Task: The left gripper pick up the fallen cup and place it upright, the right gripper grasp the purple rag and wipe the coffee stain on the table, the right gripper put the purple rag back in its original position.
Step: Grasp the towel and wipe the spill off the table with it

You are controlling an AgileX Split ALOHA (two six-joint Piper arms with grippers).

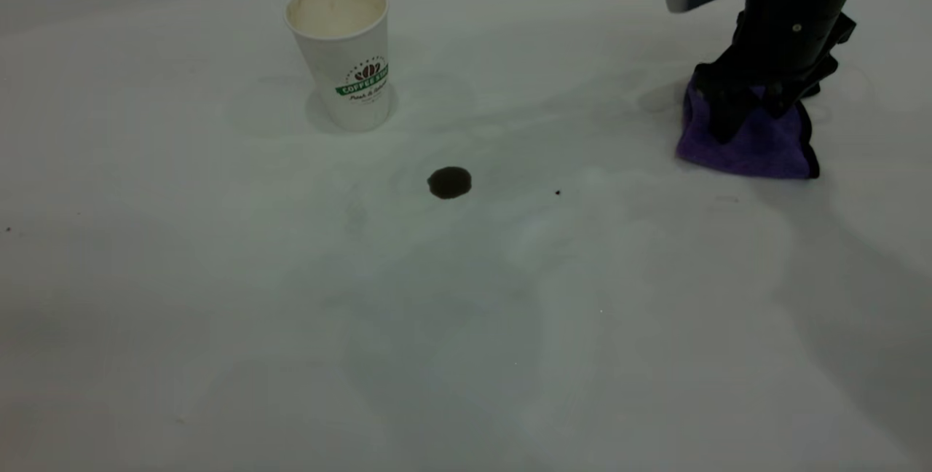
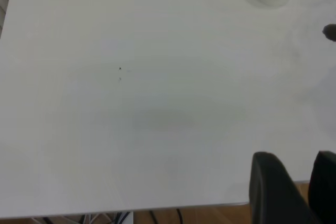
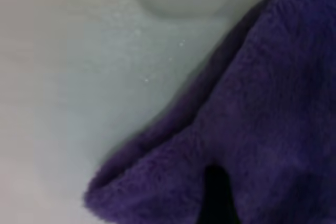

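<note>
Paper coffee cup upright, far side of desk, left of centre. My right pincer down on purple rag, far-right corner, closing on it. Left pincer partly closed, idle. Next: carry rag to coffee stain, mid-desk.

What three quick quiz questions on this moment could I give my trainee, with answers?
1. True or false: the cup stands upright on the table.
2. Which cloth is the right gripper pressed down into?
3. The coffee stain is: A) under the rag, B) bare on the table between cup and rag, C) inside the cup.

Key:
1. True.
2. The purple rag, at the table's right side.
3. B.
</note>
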